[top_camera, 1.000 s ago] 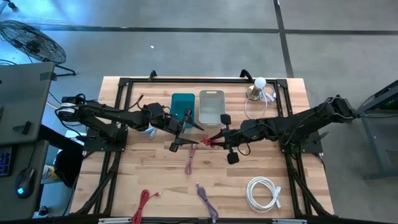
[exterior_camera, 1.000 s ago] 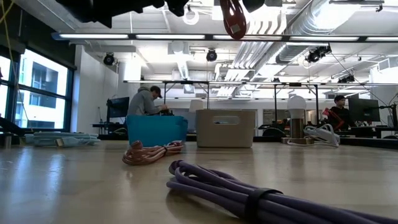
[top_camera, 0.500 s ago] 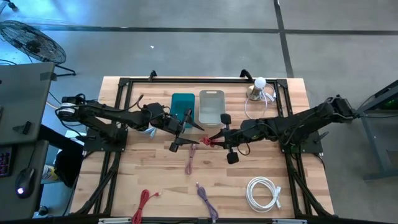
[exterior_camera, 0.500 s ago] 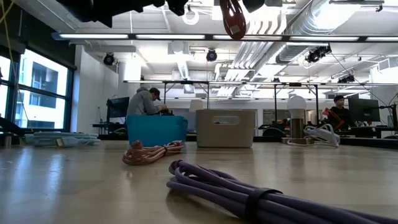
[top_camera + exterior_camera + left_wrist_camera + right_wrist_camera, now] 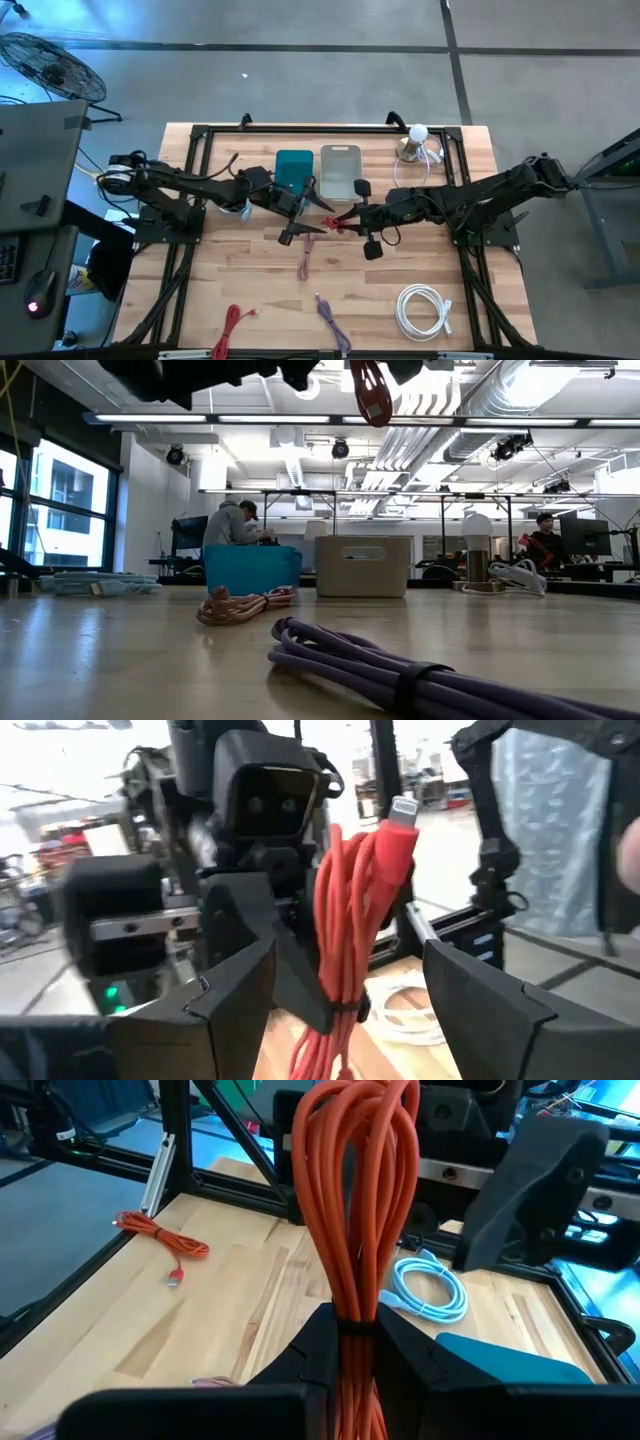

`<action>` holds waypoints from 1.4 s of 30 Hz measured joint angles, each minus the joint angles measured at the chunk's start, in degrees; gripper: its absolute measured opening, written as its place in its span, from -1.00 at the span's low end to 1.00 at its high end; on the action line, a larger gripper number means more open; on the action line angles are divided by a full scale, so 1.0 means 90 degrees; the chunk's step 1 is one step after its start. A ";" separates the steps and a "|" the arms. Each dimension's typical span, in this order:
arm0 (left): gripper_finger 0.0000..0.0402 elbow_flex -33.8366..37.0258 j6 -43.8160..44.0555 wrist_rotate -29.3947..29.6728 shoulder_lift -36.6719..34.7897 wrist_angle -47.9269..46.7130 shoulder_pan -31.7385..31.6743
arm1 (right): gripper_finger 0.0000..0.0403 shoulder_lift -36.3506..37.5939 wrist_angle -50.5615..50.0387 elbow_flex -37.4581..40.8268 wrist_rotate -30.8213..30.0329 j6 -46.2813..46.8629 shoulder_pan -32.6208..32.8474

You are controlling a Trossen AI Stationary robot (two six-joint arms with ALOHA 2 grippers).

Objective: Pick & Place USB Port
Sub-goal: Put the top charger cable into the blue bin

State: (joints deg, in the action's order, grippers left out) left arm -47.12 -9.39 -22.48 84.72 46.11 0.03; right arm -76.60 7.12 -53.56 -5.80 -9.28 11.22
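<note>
A bundled red USB cable (image 5: 355,1210) is held clear of the counter (image 5: 440,260), clenched low on its coil by the right tool (image 5: 345,221), just in front of the grey bin (image 5: 339,170) and the teal bin (image 5: 293,170). In the right wrist view the 2 fingers are seen pressed against the banded part of the bundle. In the low view the loop hangs from the top edge, well above the wood.

Compared with 1 second ago, the left tool (image 5: 297,217) has been brought a little nearer to the right one, while the cable and the right arm are seen unchanged. In the left wrist view the left tool is spread wide, with the bundle and its white plug standing between the 2 fingers; no contact with them is seen. This is judged to be the approach to a handover: the cable is to be taken by the left arm for placing, probably in 1 of the bins, though which bin cannot be told.

A pink cable (image 5: 308,256) lies on the counter just below the tools; a second red cable (image 5: 229,329), a purple cable (image 5: 331,322) and a white cable (image 5: 422,309) lie near the front edge, untouched.
</note>
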 joint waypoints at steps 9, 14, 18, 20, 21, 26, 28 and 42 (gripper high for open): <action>0.23 -0.0832 0.0074 -0.0418 0.0652 -0.0004 0.0002 | -0.83 0.0000 -0.0049 0.0000 0.0002 0.0024 0.0000; -0.11 -0.0948 -0.0254 -0.0360 0.0691 -0.0259 0.0000 | -0.83 0.0000 -0.0064 0.0000 -0.0002 0.0027 0.0007; -0.83 -0.0944 -0.0536 -0.0376 0.0698 -0.0343 0.0003 | -0.83 0.0000 -0.0086 0.0000 -0.0017 0.0031 0.0005; -0.88 -0.0944 -0.0556 -0.0352 0.0698 -0.0340 0.0001 | -0.83 0.0000 -0.0090 0.0000 -0.0020 0.0029 0.0005; -0.88 -0.0944 -0.0574 -0.0317 0.0698 -0.0358 0.0002 | -0.83 0.0000 -0.0095 0.0000 -0.0019 0.0029 0.0005; -0.90 -0.0944 -0.0631 -0.0299 0.0698 -0.0441 0.0005 | -0.83 0.0000 -0.0112 0.0000 -0.0016 0.0138 0.0005; -0.90 -0.0944 -0.0631 -0.0302 0.0698 -0.0447 0.0005 | -0.83 -0.0002 -0.0119 0.0000 -0.0010 0.0187 0.0005; -0.91 -0.0941 -0.0646 -0.0326 0.0698 -0.0529 -0.0002 | 0.03 0.0000 -0.0223 0.0000 -0.0499 0.0670 0.0140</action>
State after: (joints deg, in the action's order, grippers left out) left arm -55.59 -15.20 -25.41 91.00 41.34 0.01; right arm -76.60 5.11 -53.56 -10.30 -3.25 12.48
